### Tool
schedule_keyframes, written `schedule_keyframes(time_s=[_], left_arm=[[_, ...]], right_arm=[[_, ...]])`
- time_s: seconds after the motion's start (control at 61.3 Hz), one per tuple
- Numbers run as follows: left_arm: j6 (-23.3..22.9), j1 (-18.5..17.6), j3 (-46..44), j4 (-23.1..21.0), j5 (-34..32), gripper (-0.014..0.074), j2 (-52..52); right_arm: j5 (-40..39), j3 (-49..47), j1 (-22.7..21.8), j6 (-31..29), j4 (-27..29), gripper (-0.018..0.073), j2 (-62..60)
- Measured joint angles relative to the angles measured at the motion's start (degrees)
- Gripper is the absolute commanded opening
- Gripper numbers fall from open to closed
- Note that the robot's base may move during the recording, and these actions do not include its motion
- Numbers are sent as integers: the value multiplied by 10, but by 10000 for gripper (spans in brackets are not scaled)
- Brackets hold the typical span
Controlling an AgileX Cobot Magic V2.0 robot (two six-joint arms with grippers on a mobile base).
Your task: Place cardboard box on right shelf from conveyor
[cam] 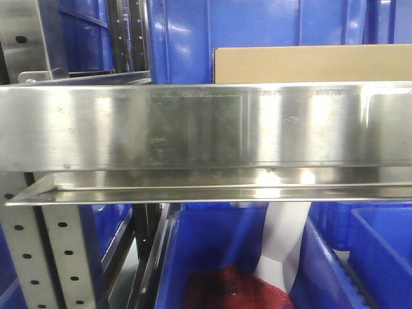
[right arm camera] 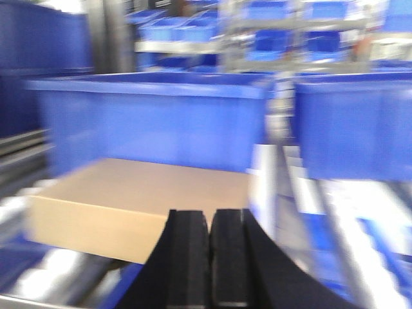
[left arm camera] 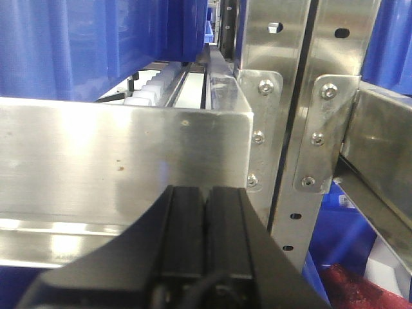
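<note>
Front view: the cardboard box sits on the right shelf, behind the shelf's broad shiny front lip. Only its upper part shows above the lip. Blue bins stand behind it, and another blue bin is below the shelf.

Left wrist view: the left gripper has its two black pads pressed together with nothing between them. It points at the steel lip of a rack, near the perforated upright.

Right wrist view: the picture is blurred. The right gripper also has its pads together and holds nothing. The box lies just beyond the fingertips, resting on the shelf in front of a large blue bin. I cannot tell if the tips touch it.

Step in hand: I judge the placing is done and the box is released.

Next move: probably the right arm needs to draw back straight, without pushing the box.

Conveyor: roller tracks are visible in both wrist views.
</note>
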Motion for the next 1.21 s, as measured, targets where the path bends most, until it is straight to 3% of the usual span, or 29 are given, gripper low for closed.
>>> schedule_keyframes(time_s=[0.179,0.457,1.207], left_arm=[[0,0,0,0,0,-116,0],[0,0,0,0,0,-116,0],[0,0,0,0,0,-116,0]], right_arm=[[-4,88,-46,0,-1,58,-70],[-76,217,-57,0,-1,58,-140],[-85,227,-57,0,-2,58,-143]])
